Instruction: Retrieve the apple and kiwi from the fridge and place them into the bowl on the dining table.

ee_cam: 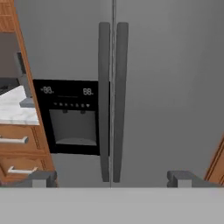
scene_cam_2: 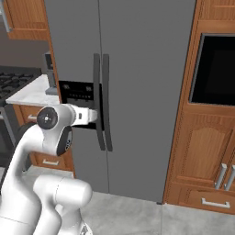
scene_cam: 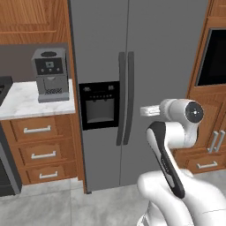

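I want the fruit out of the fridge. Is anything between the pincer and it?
Yes. Both fridge doors are shut, so the inside is hidden. The open pincer faces the two door handles, not yet touching them.

Marble counter left of fridge; coffee machine standing on it.

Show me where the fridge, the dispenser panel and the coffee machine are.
fridge (scene_cam: pixel 172 66), left base view, bare front of the right door.
dispenser panel (ee_cam: pixel 72 118), hand view, middle of the black panel.
coffee machine (scene_cam: pixel 50 75), left base view, its grey front face.
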Tool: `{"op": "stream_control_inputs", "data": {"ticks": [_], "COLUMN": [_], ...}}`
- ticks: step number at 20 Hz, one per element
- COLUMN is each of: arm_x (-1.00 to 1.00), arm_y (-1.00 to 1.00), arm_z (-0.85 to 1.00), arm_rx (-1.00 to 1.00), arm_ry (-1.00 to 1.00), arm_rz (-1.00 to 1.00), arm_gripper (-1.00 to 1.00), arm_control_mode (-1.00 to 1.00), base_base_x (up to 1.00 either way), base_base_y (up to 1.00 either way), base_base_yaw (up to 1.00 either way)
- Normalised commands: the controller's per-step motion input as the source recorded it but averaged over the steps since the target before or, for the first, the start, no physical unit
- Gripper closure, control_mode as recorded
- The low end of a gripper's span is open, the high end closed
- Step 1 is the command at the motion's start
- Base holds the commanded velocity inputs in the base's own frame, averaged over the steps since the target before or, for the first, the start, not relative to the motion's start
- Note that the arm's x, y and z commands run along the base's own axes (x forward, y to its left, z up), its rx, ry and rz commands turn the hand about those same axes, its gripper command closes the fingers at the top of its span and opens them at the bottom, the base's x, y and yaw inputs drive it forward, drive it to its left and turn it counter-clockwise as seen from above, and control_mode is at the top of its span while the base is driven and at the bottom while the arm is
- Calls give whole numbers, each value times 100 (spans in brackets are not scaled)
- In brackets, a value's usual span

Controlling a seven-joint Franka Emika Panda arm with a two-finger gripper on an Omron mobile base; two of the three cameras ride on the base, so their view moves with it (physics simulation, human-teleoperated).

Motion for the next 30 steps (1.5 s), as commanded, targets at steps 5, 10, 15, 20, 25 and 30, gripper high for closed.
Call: {"op": "stream_control_inputs", "data": {"ticks": [5, 10, 15, 20, 25, 30], "arm_x": [71, 51, 34, 26, 36, 26], "arm_y": [0, 0, -3, -5, -4, 0], "arm_z": [18, 29, 35, 26, 3, -2], "arm_rx": [0, 0, 0, 0, 0, 0], "arm_ry": [-10, 0, 0, 5, 8, 3], "arm_rz": [0, 0, 0, 0, 0, 0], "arm_gripper": [-100, -100, -100, -100, -100, -100], "arm_control_mode": [-100, -100, -100, -100, -100, -100], "base_base_x": [0, 0, 0, 0, 0, 0], "base_base_y": [0, 0, 0, 0, 0, 0], "base_base_yaw": [0, 0, 0, 0, 0, 0]}}
